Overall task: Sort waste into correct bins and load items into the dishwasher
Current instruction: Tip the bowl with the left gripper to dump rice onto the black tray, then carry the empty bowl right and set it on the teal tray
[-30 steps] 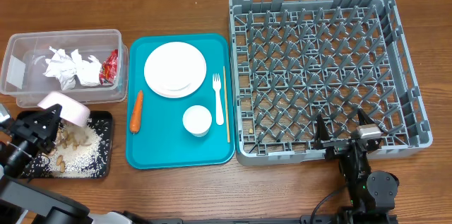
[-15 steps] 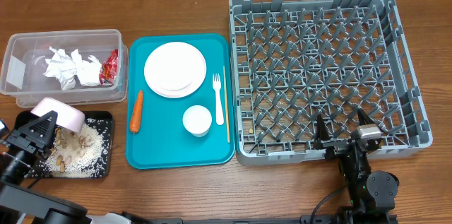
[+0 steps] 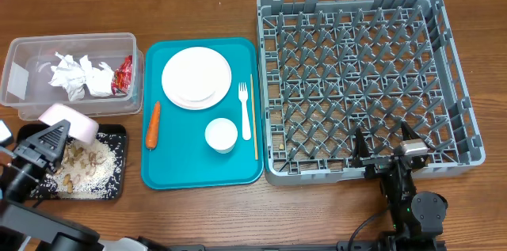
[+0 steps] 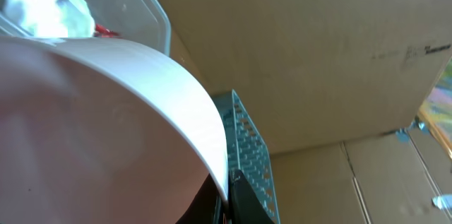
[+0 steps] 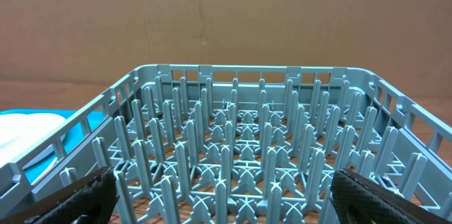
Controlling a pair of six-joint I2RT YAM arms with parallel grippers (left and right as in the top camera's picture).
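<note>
Near left — left gripper (image 3: pixel 52 135) clamped on bowl (image 3: pixel 73 119) rim, bowl tipped over black tray (image 3: pixel 122 165), scraps (image 3: pixel 79 154) and rice (image 3: pixel 89 176) beneath. Well right, across teal tray (image 3: pixel 198 170), lies rack (image 3: pixel 448 45); right gripper (image 3: pixel 383 143) nearer it — jaws wide, empty.

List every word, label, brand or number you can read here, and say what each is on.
No text can be read in any view.
Print on the red snack wrapper: too small to read.
Faint dark marking on the cardboard: too blurred to read.
</note>
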